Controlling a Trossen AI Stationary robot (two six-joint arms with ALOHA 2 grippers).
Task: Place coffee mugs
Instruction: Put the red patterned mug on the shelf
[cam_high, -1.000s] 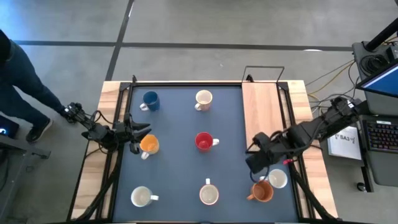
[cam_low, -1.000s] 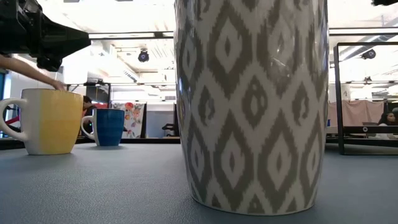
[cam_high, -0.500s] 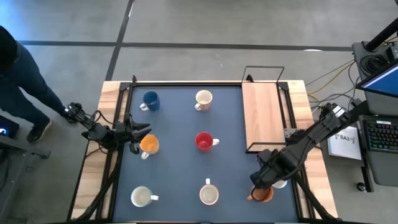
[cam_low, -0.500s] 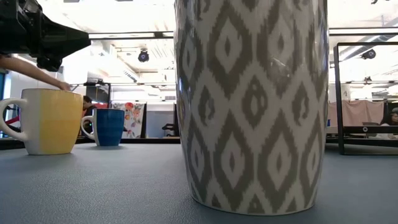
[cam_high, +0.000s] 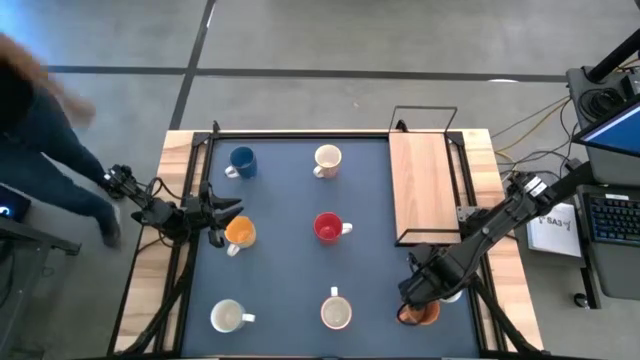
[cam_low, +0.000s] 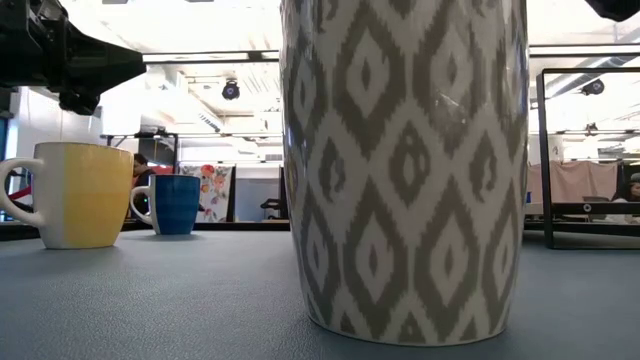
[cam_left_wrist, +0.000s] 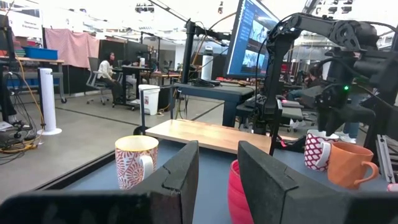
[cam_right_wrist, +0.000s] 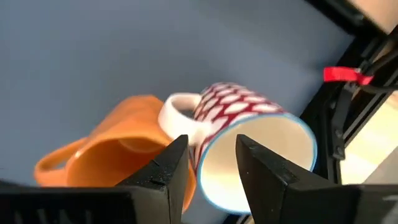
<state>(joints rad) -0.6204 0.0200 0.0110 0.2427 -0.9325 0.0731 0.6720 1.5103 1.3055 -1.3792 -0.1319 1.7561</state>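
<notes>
Several coffee mugs stand on the blue mat (cam_high: 290, 270): blue (cam_high: 241, 162), white (cam_high: 326, 160), yellow-orange (cam_high: 239, 233), red (cam_high: 329, 228), two white ones (cam_high: 228, 318) (cam_high: 336, 313). At the near right corner are an orange mug (cam_right_wrist: 118, 155) and a red-patterned white mug (cam_right_wrist: 249, 149), side by side. My right gripper (cam_right_wrist: 211, 165) points down just above these two, open, its fingers over the patterned mug's handle side. My left gripper (cam_left_wrist: 217, 174) stands open and level at the mat's left edge beside the yellow-orange mug.
A wooden board (cam_high: 425, 185) in a black wire frame lies along the far right of the table. A person (cam_high: 40, 140) moves beside the table's left side. In the low view a patterned mug (cam_low: 400, 170) fills the foreground.
My right gripper has gone toward the table's near edge and down, tipping until it points down, and now hangs over the orange and patterned mugs at the near right corner. The mugs have stayed in place.
</notes>
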